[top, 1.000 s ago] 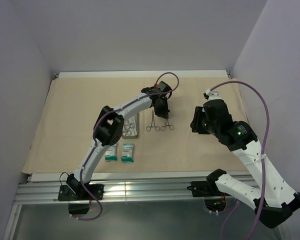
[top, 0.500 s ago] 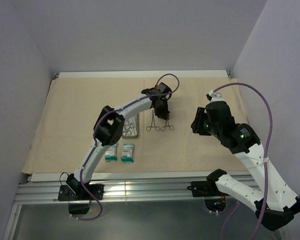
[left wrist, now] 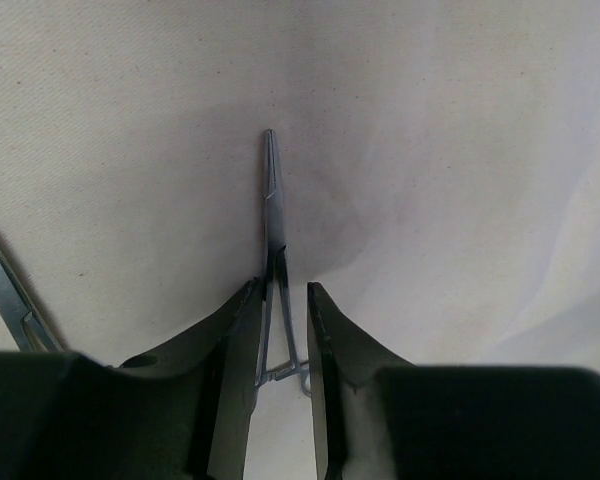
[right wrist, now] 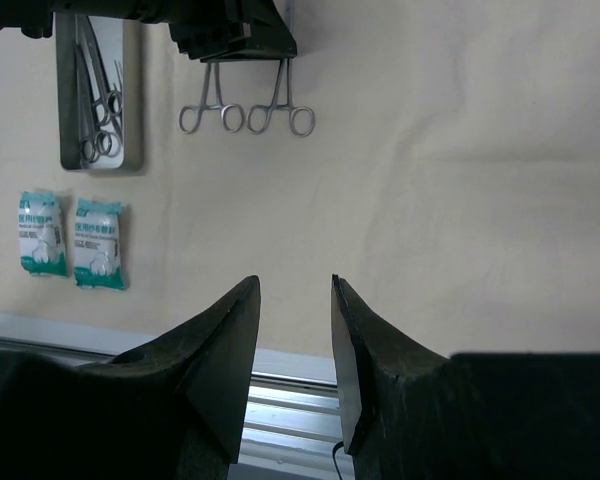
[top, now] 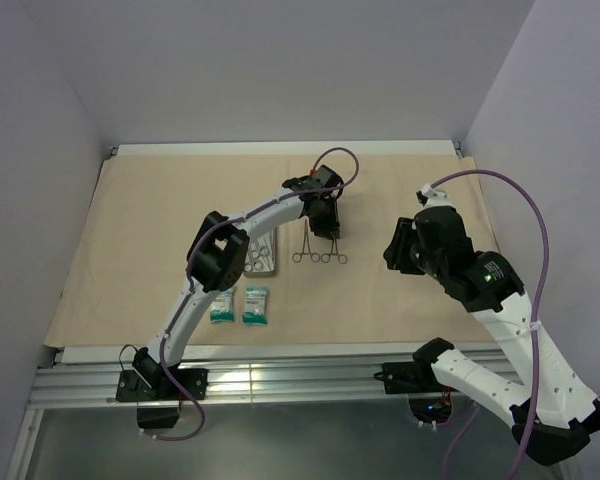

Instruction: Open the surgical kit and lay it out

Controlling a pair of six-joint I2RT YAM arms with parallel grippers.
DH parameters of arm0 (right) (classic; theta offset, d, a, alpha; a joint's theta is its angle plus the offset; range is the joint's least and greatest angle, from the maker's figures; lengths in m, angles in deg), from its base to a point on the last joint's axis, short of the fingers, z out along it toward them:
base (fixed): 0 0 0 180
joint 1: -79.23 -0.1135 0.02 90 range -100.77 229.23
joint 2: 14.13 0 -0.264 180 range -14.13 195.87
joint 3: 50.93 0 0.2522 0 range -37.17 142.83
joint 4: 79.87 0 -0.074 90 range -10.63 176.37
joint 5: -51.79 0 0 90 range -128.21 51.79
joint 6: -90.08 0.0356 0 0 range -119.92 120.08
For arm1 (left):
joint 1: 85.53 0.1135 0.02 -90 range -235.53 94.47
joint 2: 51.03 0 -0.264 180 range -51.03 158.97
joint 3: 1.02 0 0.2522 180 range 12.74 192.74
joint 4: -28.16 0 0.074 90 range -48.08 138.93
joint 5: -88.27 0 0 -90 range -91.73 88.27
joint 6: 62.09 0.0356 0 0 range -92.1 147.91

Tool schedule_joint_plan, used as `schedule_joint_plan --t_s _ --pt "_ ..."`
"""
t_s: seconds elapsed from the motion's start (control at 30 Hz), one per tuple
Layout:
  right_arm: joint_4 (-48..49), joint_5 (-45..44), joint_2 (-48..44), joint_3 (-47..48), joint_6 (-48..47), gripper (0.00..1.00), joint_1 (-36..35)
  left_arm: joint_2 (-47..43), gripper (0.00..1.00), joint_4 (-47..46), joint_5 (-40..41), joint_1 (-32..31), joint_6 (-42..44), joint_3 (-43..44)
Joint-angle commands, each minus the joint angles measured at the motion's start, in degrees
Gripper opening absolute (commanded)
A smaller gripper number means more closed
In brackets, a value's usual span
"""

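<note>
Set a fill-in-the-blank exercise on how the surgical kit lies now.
1. ____ teal-white packets lie on the tan drape.
2. Seen from above, the grey tray lies to the ____ of the laid-out forceps.
3. The right fingers hold ____.
Missing words: two; left; nothing.

Slim silver steel forceps (left wrist: 272,200) lie flat on the tan paper-like wrap (left wrist: 460,150). Their shanks run back between the dark jaws, which stand slightly apart on either side. The closed tip points straight ahead of the jaws. Far to the jaws' left, part of another flat silver instrument (left wrist: 5,295) shows.
</note>
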Motion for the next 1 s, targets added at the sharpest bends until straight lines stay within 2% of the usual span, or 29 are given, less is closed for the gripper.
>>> schedule_joint_plan --t_s 0.0,0.7,0.97 --pt "-0.62 -1.23 -1.01 -0.35 0.75 0.42 0.36 -2.56 0.31 -1.56 -0.75 0.09 1.2 1.86" --pt "-0.18 -1.93 1.01 0.44 0.4 0.42 0.36 -1.5 0.26 -2.0 -1.72 2.9 1.55 2.39" --pt "2.36 -1.84 2.85 0.26 -0.04 0.42 0.36 -7.91 0.27 -0.34 -2.08 2.9 3.74 3.1"
